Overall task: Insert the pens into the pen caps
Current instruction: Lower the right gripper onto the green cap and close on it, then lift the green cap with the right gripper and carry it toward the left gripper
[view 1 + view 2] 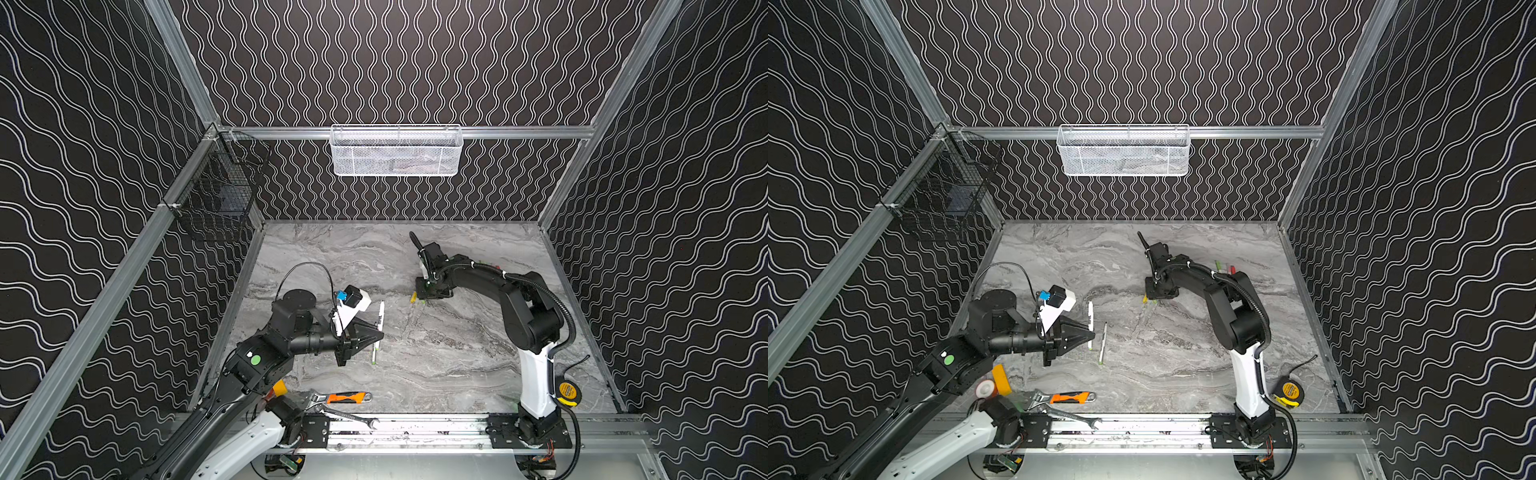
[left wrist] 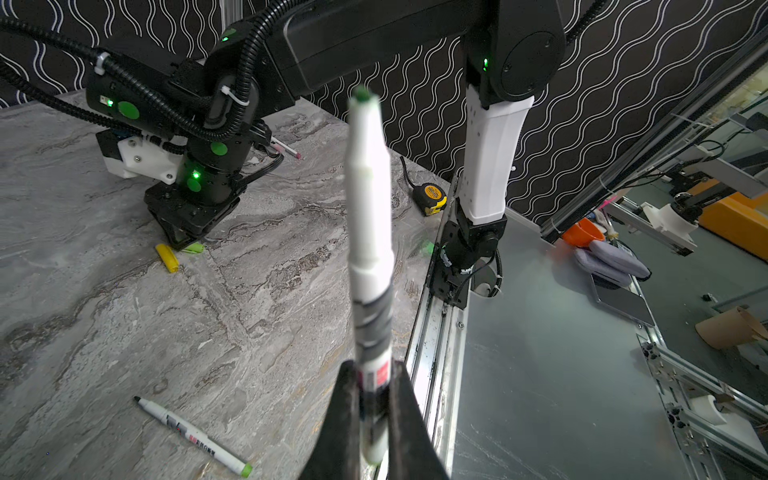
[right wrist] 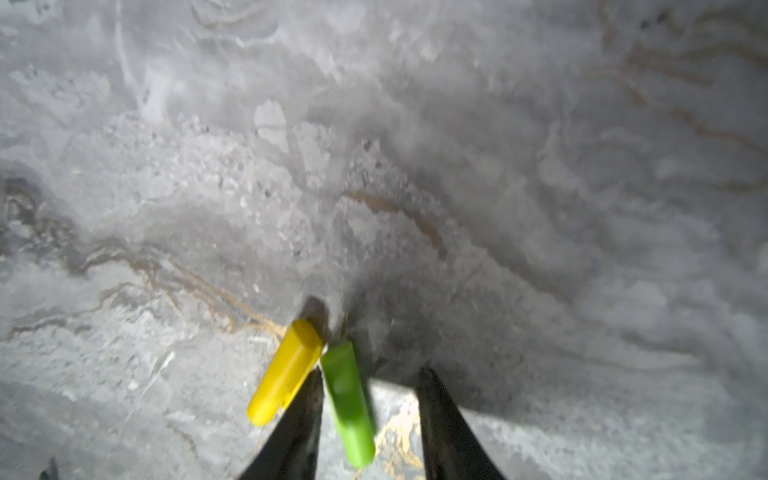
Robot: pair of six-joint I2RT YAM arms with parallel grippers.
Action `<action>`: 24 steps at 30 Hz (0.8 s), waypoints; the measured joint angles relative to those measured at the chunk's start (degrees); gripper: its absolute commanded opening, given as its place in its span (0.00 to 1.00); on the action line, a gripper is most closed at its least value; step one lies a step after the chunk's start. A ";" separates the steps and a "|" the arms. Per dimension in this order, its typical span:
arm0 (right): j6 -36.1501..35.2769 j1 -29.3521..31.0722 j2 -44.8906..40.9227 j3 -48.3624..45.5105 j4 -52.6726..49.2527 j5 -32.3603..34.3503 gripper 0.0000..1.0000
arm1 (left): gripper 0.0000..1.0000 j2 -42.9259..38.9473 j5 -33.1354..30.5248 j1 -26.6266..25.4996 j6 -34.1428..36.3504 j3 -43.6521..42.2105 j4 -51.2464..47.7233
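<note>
**Left gripper** (image 2: 370,376): closed on a pen (image 2: 369,199). Both fingers clamp the white barrel towards its rear. A short length shows behind the fingers, and the green tip projects well beyond the fingertips, clear of the table (image 2: 124,332).

**Second pen** (image 2: 191,434): lies flat on the table, below and to one side of the left gripper, apart from it. It has a dark nib at one end and a green end at the other.

**Right gripper** (image 3: 370,374): tips down at table level, jaws standing apart and clamping nothing.

**Green cap** (image 3: 348,403): lies flat between the right gripper's fingers, close against one finger. There is a clear gap to the other finger.

**Yellow cap** (image 3: 286,370): lies flat just outside that same finger. Its far end meets the green cap's far end, just beyond the fingertips. Whether the two caps actually touch cannot be told.

In both top views the two grippers are well apart.
</note>
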 measured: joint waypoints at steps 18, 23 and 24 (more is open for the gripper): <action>-5.01 1.40 3.54 5.73 -5.14 3.37 0.14 | 0.00 1.11 0.17 0.00 -4.31 -1.22 2.99; -4.98 1.42 0.70 2.49 -5.03 2.23 0.11 | 0.00 3.30 0.17 -0.02 -5.81 -1.62 4.76; -4.94 1.38 -0.52 1.51 -4.85 1.79 0.10 | 0.00 3.91 0.17 -0.02 -5.92 -1.66 5.35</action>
